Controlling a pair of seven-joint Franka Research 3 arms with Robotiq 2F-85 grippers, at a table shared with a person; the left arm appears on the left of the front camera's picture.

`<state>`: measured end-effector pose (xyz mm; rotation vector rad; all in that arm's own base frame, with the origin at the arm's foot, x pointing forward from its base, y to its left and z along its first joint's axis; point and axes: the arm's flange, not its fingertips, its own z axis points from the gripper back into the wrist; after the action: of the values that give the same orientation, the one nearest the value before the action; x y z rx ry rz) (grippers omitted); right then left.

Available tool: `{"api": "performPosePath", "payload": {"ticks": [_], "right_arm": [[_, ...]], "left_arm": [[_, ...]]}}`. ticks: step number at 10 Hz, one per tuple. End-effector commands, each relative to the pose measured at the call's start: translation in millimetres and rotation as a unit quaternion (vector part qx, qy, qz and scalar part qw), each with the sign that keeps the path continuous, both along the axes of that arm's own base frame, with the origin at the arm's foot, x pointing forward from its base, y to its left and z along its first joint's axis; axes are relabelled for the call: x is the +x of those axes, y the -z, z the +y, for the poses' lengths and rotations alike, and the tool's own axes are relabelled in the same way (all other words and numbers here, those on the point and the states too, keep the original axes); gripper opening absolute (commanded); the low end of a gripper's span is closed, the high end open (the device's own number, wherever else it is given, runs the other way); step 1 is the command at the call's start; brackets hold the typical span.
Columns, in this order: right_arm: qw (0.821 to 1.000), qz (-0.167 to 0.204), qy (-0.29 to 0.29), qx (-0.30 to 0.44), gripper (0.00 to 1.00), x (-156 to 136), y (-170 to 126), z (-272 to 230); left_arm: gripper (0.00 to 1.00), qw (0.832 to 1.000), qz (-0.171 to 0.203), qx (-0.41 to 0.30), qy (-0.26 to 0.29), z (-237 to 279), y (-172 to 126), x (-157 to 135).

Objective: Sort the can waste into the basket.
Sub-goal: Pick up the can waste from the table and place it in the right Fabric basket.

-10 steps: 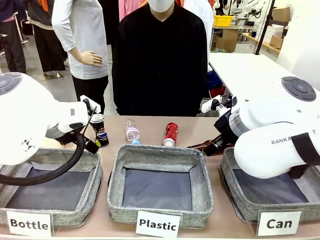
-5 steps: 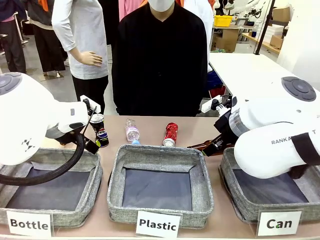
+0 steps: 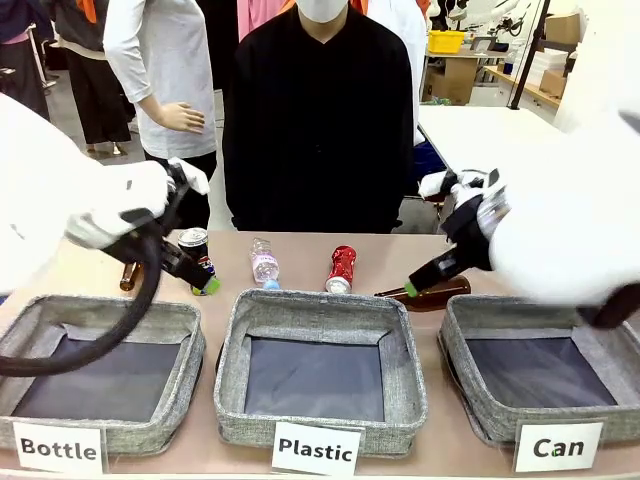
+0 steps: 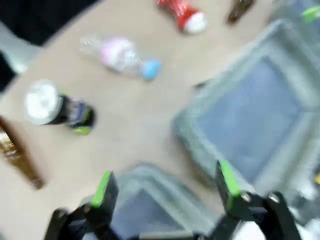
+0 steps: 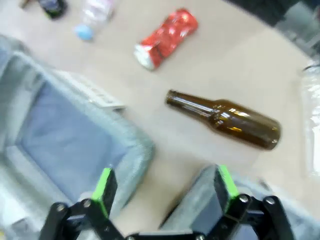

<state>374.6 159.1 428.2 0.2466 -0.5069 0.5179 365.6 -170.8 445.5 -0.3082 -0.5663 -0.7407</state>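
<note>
Over the table [image 3: 300, 258], hovers with left gripper [image 4: 165, 185] and right gripper [image 5: 165, 185] spread wide and empty, leaves the red can [image 3: 341, 268] lying and the black can [image 3: 195, 250] standing well away from the Can basket [image 3: 530, 306], shows nothing in that basket yet, all sorting left to do.

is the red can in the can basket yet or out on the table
Out. The red can lies on its side on the table behind the Plastic basket; the Can basket has bare dark lining.
</note>
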Motion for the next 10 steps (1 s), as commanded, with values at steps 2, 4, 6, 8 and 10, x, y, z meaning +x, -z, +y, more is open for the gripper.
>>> {"api": "performPosePath", "payload": {"ticks": [2, 4, 6, 8, 10], "right_arm": [[0.977, 0.106, -0.021, 0.182, 1.00, -31.2, -69.0, -72.7], [0.945, 0.122, -0.044, 0.300, 1.00, -60.5, -78.1, -127.6], [0.916, 0.097, -0.009, 0.388, 1.00, -84.5, -61.1, -183.9], [0.890, 0.095, 0.034, 0.445, 1.00, -89.9, -39.4, -232.3], [0.868, 0.096, 0.078, 0.481, 1.00, -90.0, -21.9, -268.9]], "left_arm": [[1.00, 0.987, 0.101, -0.114, 0.045, 72.2, -47.9, -39.0], [1.00, 0.955, 0.138, -0.257, 0.057, 147.8, -59.1, -40.3], [1.00, 0.915, 0.150, -0.372, -0.041, 234.6, -40.6, -35.7], [1.00, 0.880, 0.167, -0.434, -0.094, 286.0, -4.5, -34.2], [1.00, 0.844, 0.174, -0.487, -0.142, 299.9, 19.8, -37.8]]}}
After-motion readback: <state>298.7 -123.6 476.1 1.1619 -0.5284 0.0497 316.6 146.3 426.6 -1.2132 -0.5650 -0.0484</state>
